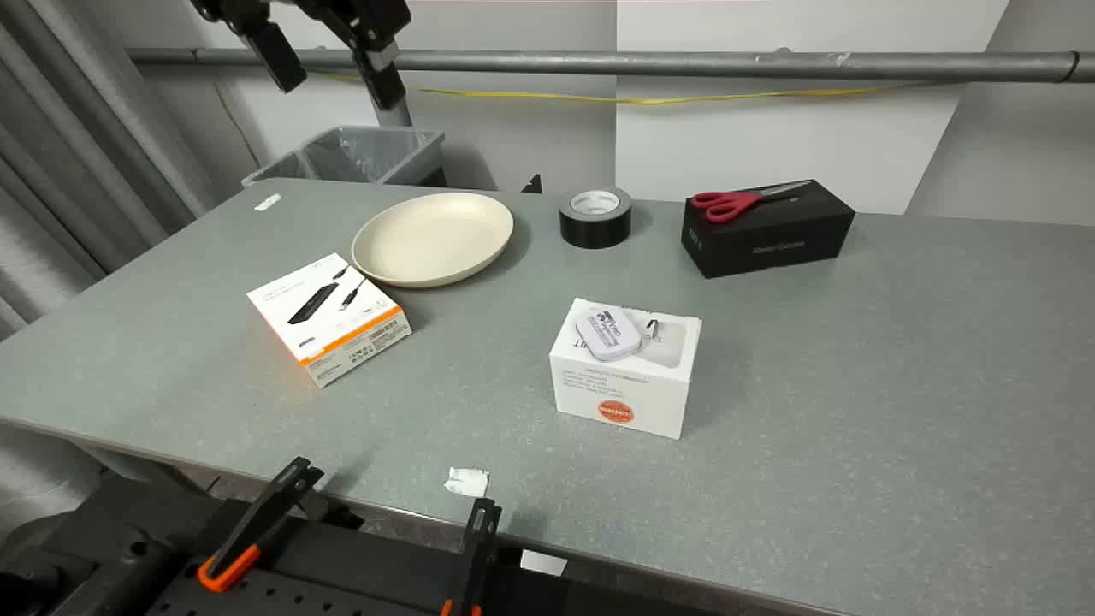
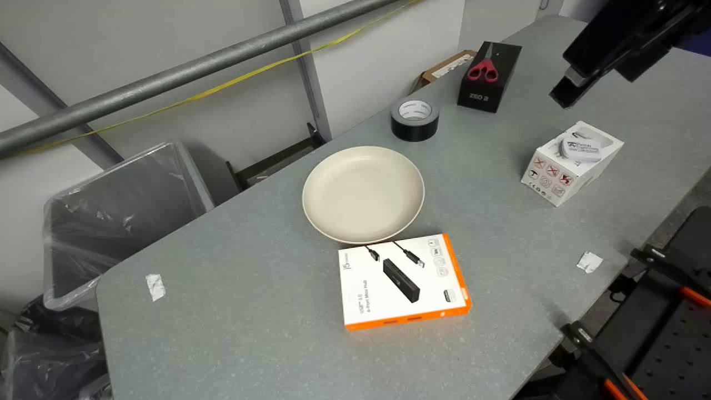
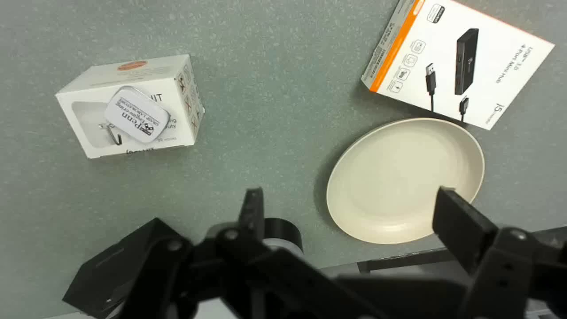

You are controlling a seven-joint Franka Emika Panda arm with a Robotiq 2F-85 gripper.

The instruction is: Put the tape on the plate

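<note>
The small roll of black tape [image 1: 596,229], ring-shaped with a pale inner core, lies flat on the grey speckled table [image 1: 855,385], hole facing up, between the round, shallow cream plate [image 1: 432,235] and the long black cardboard box [image 1: 770,244] that carries a pair of red-handled scissors [image 1: 725,205]. It is near the plate but apart from it. Above the table hangs the black two-fingered gripper [image 1: 340,85], its fingers [image 1: 278,60] spread wide and holding nothing; in the wrist view one side of it hides part of the tape, while the other overlaps the plate's rim. The flat white-and-orange cardboard box [image 1: 334,321] sits just beside the plate (whether the two touch, I cannot tell). Well apart from the plate stands a white cardboard box [image 1: 624,376] with a small white rounded case [image 1: 609,332] resting on top.
</note>
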